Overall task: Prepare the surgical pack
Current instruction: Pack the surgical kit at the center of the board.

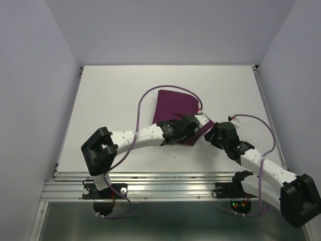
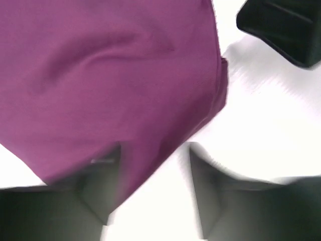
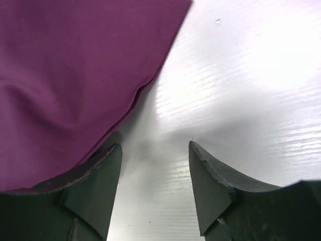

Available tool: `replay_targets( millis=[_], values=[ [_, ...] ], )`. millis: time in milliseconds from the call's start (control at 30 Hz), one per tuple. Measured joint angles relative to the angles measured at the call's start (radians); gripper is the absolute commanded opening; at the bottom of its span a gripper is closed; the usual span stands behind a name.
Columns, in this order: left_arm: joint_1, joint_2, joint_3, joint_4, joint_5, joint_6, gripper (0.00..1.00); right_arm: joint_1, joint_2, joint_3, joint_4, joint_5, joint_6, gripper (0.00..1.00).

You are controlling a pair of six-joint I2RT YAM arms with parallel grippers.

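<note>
White surface [image 1: 115,100] between pale walls carries the large deep-purple cloth wrap [image 1: 173,103] near its middle, with my wrists at the wrap's near edge. Left wrist view: my left fingers [image 2: 100,193] stand apart, the wrap's corner lying loose between them. Right wrist view: my right fingers [image 3: 210,186] are spread over bare surface, gripping nothing, the wrap's edge beside one.
</note>
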Motion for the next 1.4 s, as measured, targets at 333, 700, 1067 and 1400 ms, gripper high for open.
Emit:
replay_targets(
  millis=[333, 700, 1067, 1400],
  values=[
    [0.060, -0.088, 0.018, -0.035, 0.013, -0.050, 0.82, -0.230, 0.298, 0.234, -0.016, -0.018, -0.113, 0.64],
    [0.679, -0.116, 0.052, -0.036, 0.130, -0.345, 0.67, -0.230, 0.706, 0.523, -0.020, -0.100, -0.295, 0.64],
    [0.771, -0.051, -0.074, -0.044, 0.269, -0.457, 0.66, -0.175, 0.737, 0.560, -0.051, -0.016, -0.346, 0.75],
    [0.771, -0.051, -0.074, -0.033, 0.294, -0.475, 0.66, -0.122, 0.574, 0.542, -0.076, 0.059, -0.361, 0.74]
  ],
)
